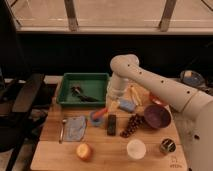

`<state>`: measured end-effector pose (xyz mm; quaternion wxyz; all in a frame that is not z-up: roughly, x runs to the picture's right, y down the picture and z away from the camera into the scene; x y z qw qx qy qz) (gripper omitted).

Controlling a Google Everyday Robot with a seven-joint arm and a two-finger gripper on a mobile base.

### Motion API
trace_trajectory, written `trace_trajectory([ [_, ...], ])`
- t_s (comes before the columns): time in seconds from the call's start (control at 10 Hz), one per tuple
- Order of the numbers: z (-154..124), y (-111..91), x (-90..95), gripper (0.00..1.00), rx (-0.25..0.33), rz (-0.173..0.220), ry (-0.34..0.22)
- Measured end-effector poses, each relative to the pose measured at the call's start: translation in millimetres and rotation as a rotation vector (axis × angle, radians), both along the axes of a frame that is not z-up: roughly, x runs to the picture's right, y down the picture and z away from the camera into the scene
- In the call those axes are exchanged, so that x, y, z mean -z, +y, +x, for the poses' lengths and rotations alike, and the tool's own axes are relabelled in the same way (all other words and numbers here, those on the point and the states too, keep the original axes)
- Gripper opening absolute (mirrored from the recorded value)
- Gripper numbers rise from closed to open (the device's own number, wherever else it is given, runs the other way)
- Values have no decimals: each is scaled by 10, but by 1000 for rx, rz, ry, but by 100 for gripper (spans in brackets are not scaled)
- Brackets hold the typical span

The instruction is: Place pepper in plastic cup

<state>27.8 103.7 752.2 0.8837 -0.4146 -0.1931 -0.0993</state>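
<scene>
Wooden table (pixel 55 157) — gripper (pixel 107 109) over plastic cup (pixel 96 118)

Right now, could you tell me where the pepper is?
The pepper is held over the blue cup, mid-table, just left of the black block, with the tool gripping its right end.

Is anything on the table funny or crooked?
Yes. The pepper is held tilted above the plastic cup, not inside. The gripper holds it by its end.
</scene>
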Motion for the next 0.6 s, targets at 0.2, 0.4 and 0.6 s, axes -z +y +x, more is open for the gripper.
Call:
trace_trajectory([
  [0.2,-45,45,-78,32,-1,-18,-9],
  [0.4,-85,83,-144,54,-11,-35,-19],
  [0.6,-139,109,-194,74,-8,-46,-22],
])
